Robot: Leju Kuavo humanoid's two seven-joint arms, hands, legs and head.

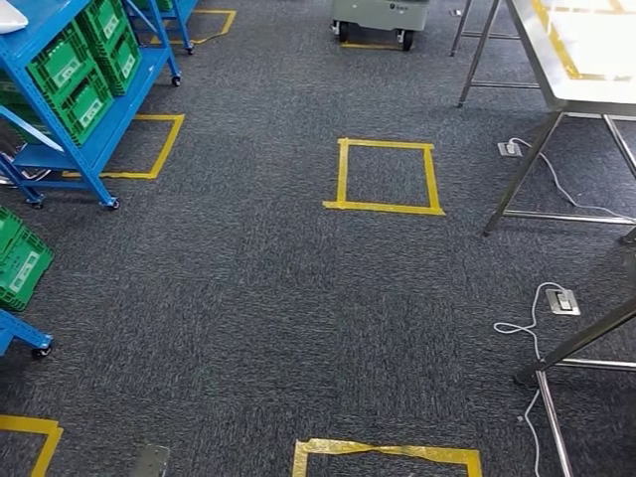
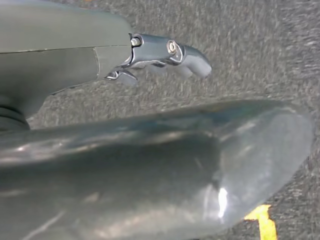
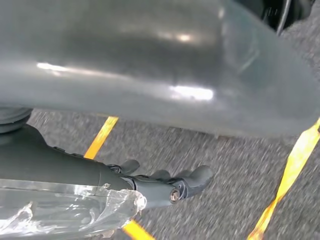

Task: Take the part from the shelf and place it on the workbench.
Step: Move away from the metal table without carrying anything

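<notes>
Head view looks down at grey carpet (image 1: 247, 288) with yellow tape squares (image 1: 385, 177) marked on it. The blue shelf (image 1: 89, 149) sits at the far left, loaded with green bins (image 1: 79, 84), and another green bin (image 1: 19, 260) shows lower down on the left edge. The workbench (image 1: 577, 60), shiny top on metal legs, is off at the upper right, well apart from the shelf. White cables (image 1: 525, 328) trail over the carpet beside its legs.

Can't pick out the part itself; whatever's in the bins is too small to make out.

The left hand (image 2: 151, 55) hangs over carpet, fingers stretched out and apart, nothing in them. The right hand (image 3: 166, 182) is the same: fingers loosely extended above carpet and tape, holding nothing. Some clear plastic wrap (image 3: 68, 210) clings near that wrist.
</notes>
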